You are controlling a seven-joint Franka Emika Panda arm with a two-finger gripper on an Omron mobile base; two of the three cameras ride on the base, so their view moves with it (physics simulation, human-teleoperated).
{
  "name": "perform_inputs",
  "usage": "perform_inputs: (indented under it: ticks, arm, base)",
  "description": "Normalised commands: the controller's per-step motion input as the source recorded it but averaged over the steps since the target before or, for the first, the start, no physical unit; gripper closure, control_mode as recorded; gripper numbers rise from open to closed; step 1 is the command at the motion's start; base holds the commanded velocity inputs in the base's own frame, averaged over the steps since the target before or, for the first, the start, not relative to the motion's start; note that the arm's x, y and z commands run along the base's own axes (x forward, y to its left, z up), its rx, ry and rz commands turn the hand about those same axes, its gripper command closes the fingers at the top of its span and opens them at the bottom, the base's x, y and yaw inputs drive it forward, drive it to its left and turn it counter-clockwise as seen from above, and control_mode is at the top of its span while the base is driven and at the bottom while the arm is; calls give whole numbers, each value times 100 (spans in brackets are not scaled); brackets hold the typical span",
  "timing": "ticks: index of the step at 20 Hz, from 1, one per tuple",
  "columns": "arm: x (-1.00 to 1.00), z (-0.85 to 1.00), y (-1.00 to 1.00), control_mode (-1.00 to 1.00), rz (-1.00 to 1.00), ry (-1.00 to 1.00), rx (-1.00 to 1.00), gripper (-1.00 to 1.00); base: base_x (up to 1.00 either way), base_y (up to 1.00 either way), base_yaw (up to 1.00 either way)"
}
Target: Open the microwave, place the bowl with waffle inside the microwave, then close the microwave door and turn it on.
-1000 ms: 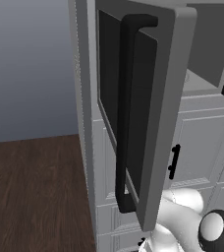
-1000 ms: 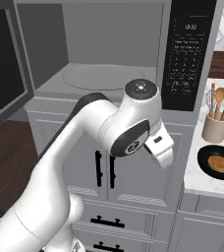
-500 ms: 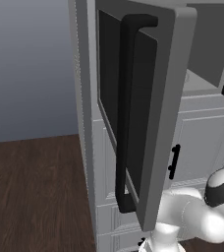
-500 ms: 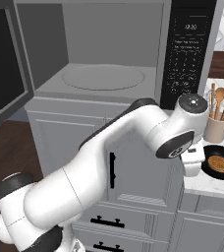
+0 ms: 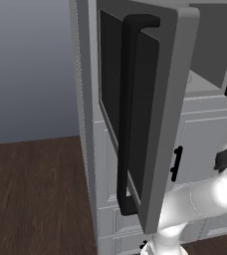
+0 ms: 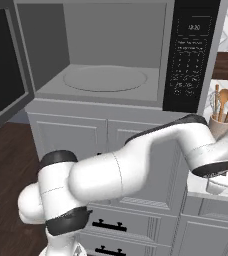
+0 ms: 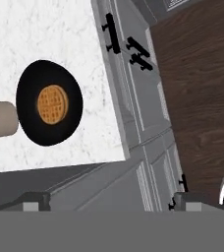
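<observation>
The microwave door [image 5: 150,114] stands swung wide open, its long black bar handle [image 5: 128,114] upright, and the microwave [image 6: 111,55] shows a bare light grey cavity with its round turntable [image 6: 105,78]. So the opening step looks done, and the job in hand is fetching the bowl.

The gripper [image 7: 106,202] hangs above the white marbled counter [image 7: 60,39] with its two fingertips [image 7: 35,201] spread as wide as they go and nothing between them. In the hand view the bowl [image 7: 49,103], black and round with a golden waffle [image 7: 52,104] at its centre, lies ahead of the gripper and off toward the left fingertip, well apart from both tips. It is not yet centred between them. Just beside the bowl, on its far-left side, a beige utensil holder [image 7: 1,118] sits almost touching its rim.

The bowl is round, so no long axis governs the approach; what counts is shifting the hand toward that left side and down until one finger clears the rim. The holder so close by is probably the main risk of a bump. The counter edge and the cabinet fronts [image 7: 143,113] fall away to the gripper's right.
</observation>
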Motion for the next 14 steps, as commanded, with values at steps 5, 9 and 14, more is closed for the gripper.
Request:
perform_inputs:
  ticks: [5, 9, 14]
  arm:
    - [58, -57, -23, -100, -3, -2, 8, -100]
    - [56, -47, 0, -100, 5, 0, 0, -100]
    - [0, -43, -2, -100, 8, 0, -2, -100]
  base:
    - [0, 0, 0]
    - [0, 0, 0]
    - [0, 0, 0]
